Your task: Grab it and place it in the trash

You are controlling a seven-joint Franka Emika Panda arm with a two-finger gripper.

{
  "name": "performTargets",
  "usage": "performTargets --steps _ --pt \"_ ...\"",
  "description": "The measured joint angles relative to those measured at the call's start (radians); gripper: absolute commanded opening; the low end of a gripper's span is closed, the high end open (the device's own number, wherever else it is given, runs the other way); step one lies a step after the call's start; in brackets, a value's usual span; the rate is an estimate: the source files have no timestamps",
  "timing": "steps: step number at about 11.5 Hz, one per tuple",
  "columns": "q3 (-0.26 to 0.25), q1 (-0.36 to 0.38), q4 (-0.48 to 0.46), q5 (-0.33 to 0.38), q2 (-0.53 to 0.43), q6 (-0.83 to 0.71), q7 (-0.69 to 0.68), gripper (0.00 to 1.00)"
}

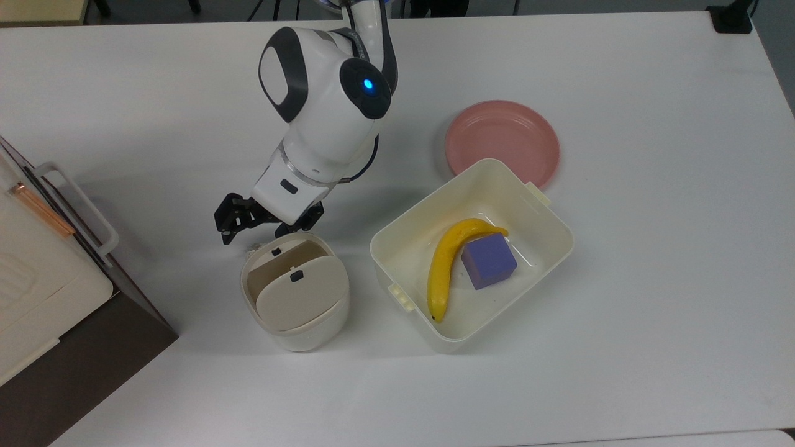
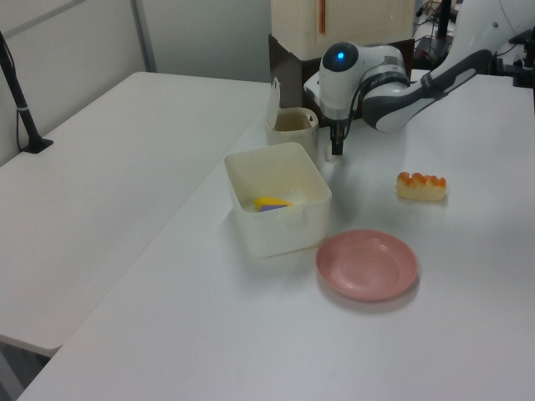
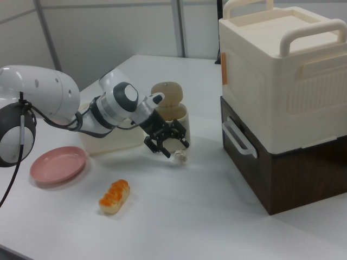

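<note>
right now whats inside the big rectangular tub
In the top view the tub holds a yellow banana and a purple cube, side by side and touching. The tub floor around them is bare and can be seen.

No legible text, label, brand, number or sign on anything in view.

A robotics lab: white tables (image 1: 652, 93), grey partition walls (image 3: 108, 32), toy banana (image 1: 444, 267).
</note>
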Motion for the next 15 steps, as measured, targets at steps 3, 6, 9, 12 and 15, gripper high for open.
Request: performTargets --steps 3,6,9,12,15 --pt "0.001 0.000 -0.027 -0.018 0.000 0.000 0.000 0.87" --pt "0.001 0.000 -0.030 -0.032 0.000 0.000 0.000 0.85" --pt "0.001 -0.005 -0.031 -0.056 0.006 0.000 0.000 0.85" --pt "0.001 -0.012 -0.030 -0.068 0.022 0.037 0.000 0.85" --pt "0.001 -0.014 -0.020 -0.068 0.035 0.046 0.000 0.79"
